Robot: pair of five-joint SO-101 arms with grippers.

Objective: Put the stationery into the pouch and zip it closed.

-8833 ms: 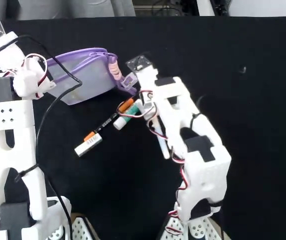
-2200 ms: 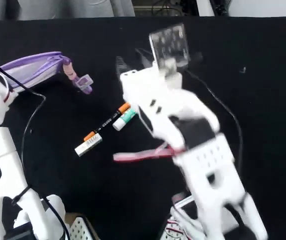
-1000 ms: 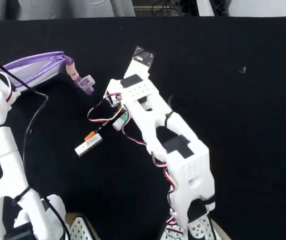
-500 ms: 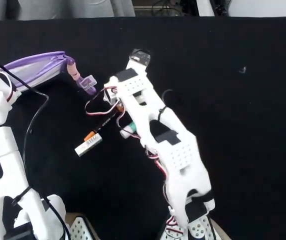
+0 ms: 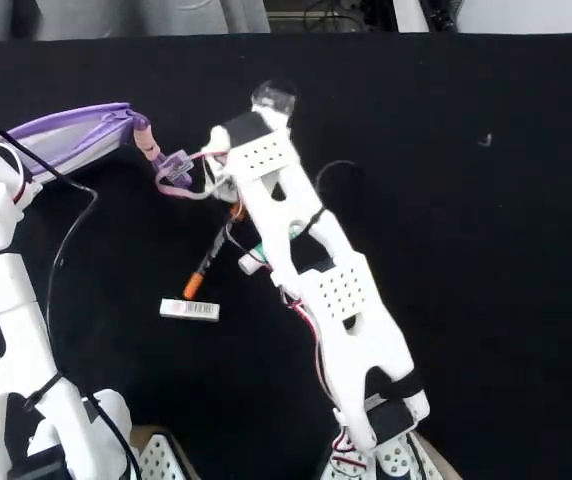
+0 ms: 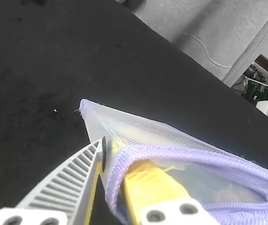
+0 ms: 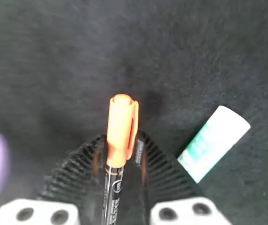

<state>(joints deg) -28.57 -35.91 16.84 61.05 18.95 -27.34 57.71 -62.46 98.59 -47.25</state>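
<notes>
A lilac see-through pouch is held up at the far left, my left gripper shut on its open rim, the yellow finger inside and the grey one outside. Its pink cord and lilac zip tag hang toward the middle. My right gripper is shut on the orange cap of a black pen. In the high view that gripper sits just beside the tag, and the pen slants toward the front. A green-and-white tube lies beside the pen, also in the right wrist view. A small white labelled block lies in front.
The black cloth table has wide free room to the right of the right arm. A black cable from the left arm loops over the table by the pouch. Arm bases stand at the front edge.
The right gripper has moved back-left and taken hold of the pen, swinging it steeper. The white block has slid forward and turned level. The tube has shifted slightly. Left arm and pouch have moved left.
</notes>
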